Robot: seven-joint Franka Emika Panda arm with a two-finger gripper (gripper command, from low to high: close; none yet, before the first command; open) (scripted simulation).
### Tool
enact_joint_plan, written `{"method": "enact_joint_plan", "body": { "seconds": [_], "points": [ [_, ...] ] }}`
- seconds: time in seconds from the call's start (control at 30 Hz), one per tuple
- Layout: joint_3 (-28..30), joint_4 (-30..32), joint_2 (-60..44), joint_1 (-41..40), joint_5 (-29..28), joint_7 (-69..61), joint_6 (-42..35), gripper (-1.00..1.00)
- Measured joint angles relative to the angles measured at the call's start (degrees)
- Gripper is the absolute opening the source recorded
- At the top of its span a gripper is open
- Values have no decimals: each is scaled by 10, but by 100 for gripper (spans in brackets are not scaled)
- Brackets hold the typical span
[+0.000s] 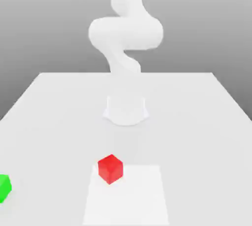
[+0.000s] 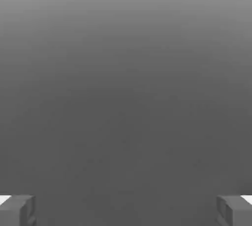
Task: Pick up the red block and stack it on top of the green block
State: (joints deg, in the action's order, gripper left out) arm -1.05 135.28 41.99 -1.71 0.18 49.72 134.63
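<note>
Red block: a small red cube [image 1: 110, 169] sits on the table in the lower centre of the exterior view, turned corner-forward, at the upper left corner of a paler square patch [image 1: 127, 195].
Green block: a small bright green cube [image 1: 4, 187] sits at the lower left edge of the exterior view, partly cut off, well apart from the red one.
Gripper: in the hand view the two-finger gripper [image 2: 126, 210] has its grey fingertips [image 2: 18, 210] spread wide to the lower corners, holding and touching nothing.
Open room: bare surface lies all round the red cube.
Arm: the white robot arm [image 1: 125, 33] rises from its round base [image 1: 126, 111] at mid-frame, behind the cubes.
Surface: a flat white table [image 1: 197, 121].
Room: a plain grey backdrop.
</note>
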Motion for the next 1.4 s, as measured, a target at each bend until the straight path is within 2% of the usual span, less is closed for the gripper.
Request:
{"method": "enact_joint_plan", "body": {
  "seconds": [0.4, 0.57, 0.8, 0.83, 1.07, 1.3, 1.4],
  "points": [
    [-52, 196, -227, -89, 8, 227, 165, 0],
    [-57, 284, -351, -113, 10, 337, 252, 0],
    [-20, 284, -515, -96, -42, 400, 387, 0],
    [-13, 282, -530, -90, -46, 404, 399, -100],
    [-13, 282, -530, -90, -48, 406, 400, -100],
    [-32, 301, -399, -94, 2, 369, 288, -100],
    [-13, 263, -400, -125, 10, 375, 251, -100]
  ]
}}
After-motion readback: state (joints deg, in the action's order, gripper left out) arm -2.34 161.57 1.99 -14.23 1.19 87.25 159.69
